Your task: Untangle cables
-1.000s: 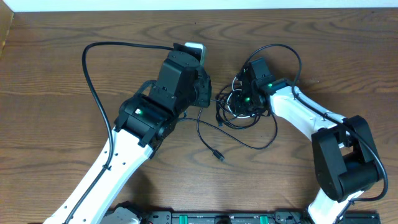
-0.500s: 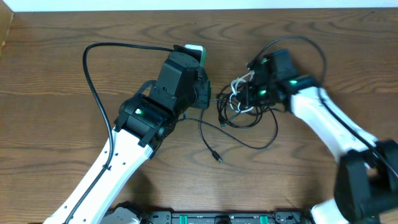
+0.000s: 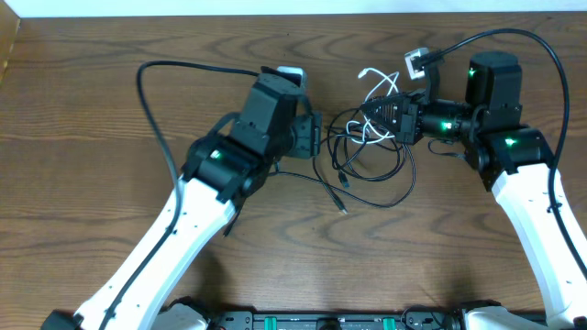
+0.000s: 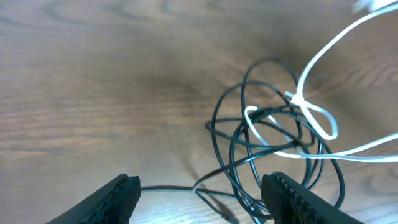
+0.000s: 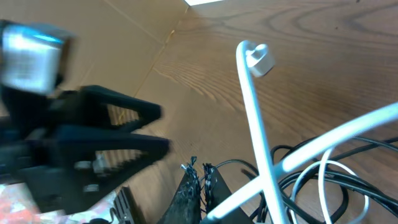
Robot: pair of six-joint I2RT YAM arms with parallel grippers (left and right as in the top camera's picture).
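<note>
On the wooden table point(image 3: 83, 110): tangled cables point(image 3: 353, 151) between two grippers.
The left gripper point(image 4: 199, 186) stands open and empty, with one black strand lying on the table between its jaws. At centre, the black cables point(image 4: 239, 143) lie knotted, with the white cable point(image 5: 252, 115) threaded through them. The right gripper point(image 5: 200, 171) is clamped on the white cable.

Cables point(image 3: 367, 151) lie on table point(image 3: 83, 110), btwn left tool point(image 3: 316, 139) & right tool point(image 3: 378, 117).
</note>
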